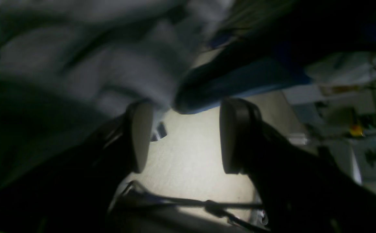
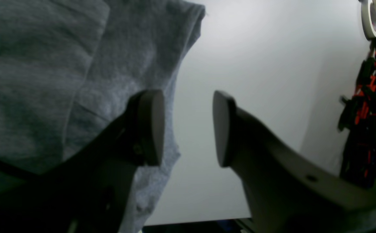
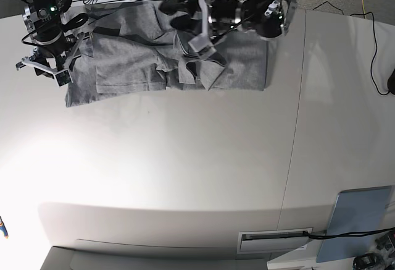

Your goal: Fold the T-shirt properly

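The grey T-shirt (image 3: 129, 60) lies crumpled along the far edge of the white table (image 3: 185, 171), with folds bunched near its middle. My left gripper (image 3: 200, 44) hovers over that bunched middle. In the blurred left wrist view it (image 1: 184, 136) is open, with only pale floor showing between the fingers and grey T-shirt cloth (image 1: 77, 58) at the upper left. My right gripper (image 3: 42, 66) is at the shirt's left end. In the right wrist view it (image 2: 188, 127) stands open over bare table, its left finger (image 2: 152, 126) in front of the T-shirt's edge (image 2: 77, 64).
A flat light-blue panel (image 3: 358, 220) lies at the near right corner of the table. Cables (image 3: 370, 29) run off the far right side. A red, blue and black object (image 2: 369, 106) and tape rolls (image 2: 374, 16) show at the right in the right wrist view.
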Controlling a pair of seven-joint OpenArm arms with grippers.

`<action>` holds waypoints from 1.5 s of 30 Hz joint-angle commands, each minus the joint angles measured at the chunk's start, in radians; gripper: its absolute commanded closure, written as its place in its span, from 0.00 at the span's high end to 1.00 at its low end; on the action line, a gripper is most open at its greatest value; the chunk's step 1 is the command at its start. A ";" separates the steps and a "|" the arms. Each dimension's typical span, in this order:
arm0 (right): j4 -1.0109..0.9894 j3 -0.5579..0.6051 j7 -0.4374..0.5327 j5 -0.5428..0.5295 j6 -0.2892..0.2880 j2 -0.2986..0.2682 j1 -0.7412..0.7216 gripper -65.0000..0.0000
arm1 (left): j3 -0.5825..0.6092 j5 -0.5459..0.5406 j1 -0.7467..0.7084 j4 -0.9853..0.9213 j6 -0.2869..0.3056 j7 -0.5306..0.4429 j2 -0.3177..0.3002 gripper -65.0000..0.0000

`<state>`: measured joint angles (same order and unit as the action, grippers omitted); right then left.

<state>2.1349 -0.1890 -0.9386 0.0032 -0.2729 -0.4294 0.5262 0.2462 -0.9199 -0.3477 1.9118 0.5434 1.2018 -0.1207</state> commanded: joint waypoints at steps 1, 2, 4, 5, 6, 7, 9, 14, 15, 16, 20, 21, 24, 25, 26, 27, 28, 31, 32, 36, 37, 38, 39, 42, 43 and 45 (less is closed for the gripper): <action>0.016 -0.010 0.010 0.013 0.008 -0.014 -0.003 0.38 | 0.010 -0.040 0.012 0.017 0.005 -0.003 0.002 0.53; 0.016 -0.010 0.010 0.013 0.008 -0.014 -0.003 0.38 | 0.011 -0.046 0.019 0.017 0.005 -0.004 0.002 0.53; 0.016 -0.010 0.007 0.014 0.008 -0.014 -0.003 0.38 | -0.002 -0.040 0.039 0.017 0.004 -0.005 0.002 0.53; 0.016 -0.010 0.005 0.014 0.008 -0.014 -0.003 0.38 | -0.018 -0.035 0.048 0.017 0.004 -0.005 0.002 0.53; 0.016 -0.010 0.005 0.014 0.008 -0.014 -0.003 0.38 | -0.041 -0.019 0.055 0.017 0.004 -0.006 0.002 0.53; 0.016 -0.010 0.004 0.016 0.008 -0.014 -0.003 0.38 | -0.069 0.003 0.060 0.017 0.004 -0.013 0.002 0.53; 0.016 -0.010 0.004 0.017 0.008 -0.014 -0.003 0.38 | -0.133 0.065 0.060 0.017 -0.003 -0.039 0.002 0.49; 0.016 -0.010 0.006 0.016 0.008 -0.014 -0.003 0.38 | -0.223 0.237 0.060 0.017 -0.015 -0.047 0.002 0.25; 0.016 -0.010 0.008 0.017 0.008 -0.014 -0.003 0.38 | -0.224 0.275 0.060 0.017 -0.015 -0.050 0.001 0.20; 0.016 -0.010 0.008 0.017 0.008 -0.014 -0.003 0.38 | -0.224 0.309 0.060 0.017 -0.015 -0.052 0.002 0.14; 0.016 -0.010 0.008 0.016 0.008 -0.014 -0.003 0.38 | -0.222 0.400 0.060 0.017 -0.040 -0.130 0.002 0.00; 0.016 -0.010 0.008 0.017 0.008 -0.014 -0.003 0.38 | -0.222 0.421 0.060 0.017 -0.050 -0.150 0.002 0.00; 0.016 -0.010 0.008 0.016 0.008 -0.014 -0.003 0.38 | -0.203 0.486 0.060 0.016 -0.050 -0.188 0.001 0.00; 0.016 -0.010 0.007 0.016 0.008 -0.014 -0.003 0.38 | -0.189 0.511 0.060 0.016 -0.050 -0.197 0.001 0.00; 0.016 -0.010 0.007 0.016 0.008 -0.014 -0.003 0.38 | -0.172 0.541 0.060 0.015 -0.055 -0.208 0.001 0.00; 0.016 -0.010 0.006 0.016 0.008 -0.014 -0.003 0.38 | -0.154 0.577 0.060 0.013 -0.069 -0.220 0.001 0.00; 0.016 -0.010 0.003 0.016 0.008 -0.014 -0.003 0.38 | -0.135 0.618 0.063 0.010 -0.103 -0.236 0.001 0.00; 0.016 -0.010 -0.008 0.017 0.008 -0.014 -0.003 0.38 | -0.089 0.726 0.070 -0.010 -0.155 -0.269 0.001 0.00; 0.016 -0.010 -0.010 0.016 0.008 -0.014 -0.003 0.38 | -0.077 0.735 0.072 -0.014 -0.164 -0.281 0.001 0.00; 0.016 -0.010 -0.010 0.016 0.008 -0.014 -0.003 0.38 | -0.040 0.734 0.090 -0.015 -0.170 -0.344 0.002 0.00; 0.016 -0.010 -0.010 0.016 0.008 -0.014 -0.003 0.38 | -0.030 0.734 0.099 -0.015 -0.170 -0.365 0.002 0.00; 0.016 -0.010 -0.010 0.016 0.008 -0.014 -0.003 0.38 | -0.019 0.734 0.111 -0.015 -0.171 -0.386 0.004 0.00; 0.016 -0.010 -0.010 0.016 0.008 -0.014 -0.003 0.38 | -0.008 0.734 0.123 -0.015 -0.187 -0.410 0.005 0.00; 0.016 -0.010 -0.011 0.016 0.008 -0.014 -0.003 0.38 | 0.046 0.734 0.168 -0.015 -0.252 -0.494 0.005 0.00; 0.016 -0.010 -0.011 0.016 0.008 -0.014 -0.003 0.38 | 0.066 0.733 0.183 -0.015 -0.274 -0.517 0.005 0.00; 0.016 -0.010 -0.011 0.016 0.008 -0.014 -0.003 0.38 | 0.103 0.733 0.215 -0.015 -0.320 -0.534 0.010 0.00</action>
<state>2.1349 -0.1890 -0.9615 0.0036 -0.2729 -0.4290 0.5262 0.3504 -0.1852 -0.1417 1.8809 0.2245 0.6933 -0.1177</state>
